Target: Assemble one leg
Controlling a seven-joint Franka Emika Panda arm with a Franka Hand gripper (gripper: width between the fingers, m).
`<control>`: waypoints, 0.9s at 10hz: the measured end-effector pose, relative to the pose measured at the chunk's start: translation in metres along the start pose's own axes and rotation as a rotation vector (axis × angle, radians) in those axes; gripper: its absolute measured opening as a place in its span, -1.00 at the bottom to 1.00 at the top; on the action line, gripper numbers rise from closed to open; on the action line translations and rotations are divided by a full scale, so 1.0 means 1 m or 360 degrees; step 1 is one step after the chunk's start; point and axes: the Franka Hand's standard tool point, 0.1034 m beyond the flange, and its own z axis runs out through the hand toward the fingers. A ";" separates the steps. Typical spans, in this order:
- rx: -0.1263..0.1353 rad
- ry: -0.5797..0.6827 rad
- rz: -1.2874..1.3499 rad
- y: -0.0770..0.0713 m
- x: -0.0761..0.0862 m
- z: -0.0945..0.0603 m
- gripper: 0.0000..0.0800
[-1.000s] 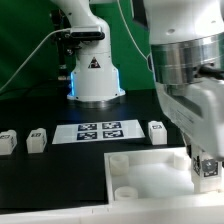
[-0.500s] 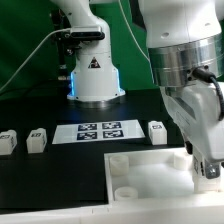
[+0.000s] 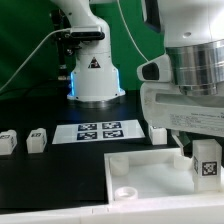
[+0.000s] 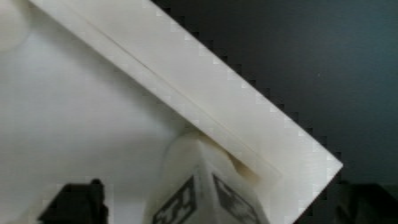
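Note:
One leg (image 3: 207, 160), a small white block with a black-and-white tag, stands upright at the right-hand corner of the large white board (image 3: 150, 172) in the exterior view. My gripper (image 3: 206, 148) hangs just above it. In the wrist view the leg (image 4: 214, 195) sits between my two dark fingertips (image 4: 75, 205), with a gap on each side. The gripper (image 4: 217, 206) is open and holds nothing. Three more legs (image 3: 8, 142) (image 3: 37, 140) (image 3: 157, 131) stand on the black table.
The marker board (image 3: 97, 131) lies flat behind the white board. The arm's base (image 3: 95, 75) stands at the back. The white board shows round sockets (image 3: 126, 192) at its left corners, and its edge (image 4: 214, 90) runs diagonally through the wrist view.
The jaws have spread apart and let go of the leg, which stays standing on the board's corner. The hand has turned above it.

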 end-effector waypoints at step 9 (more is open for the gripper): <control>-0.0063 0.0098 -0.0744 -0.004 0.013 -0.007 -0.24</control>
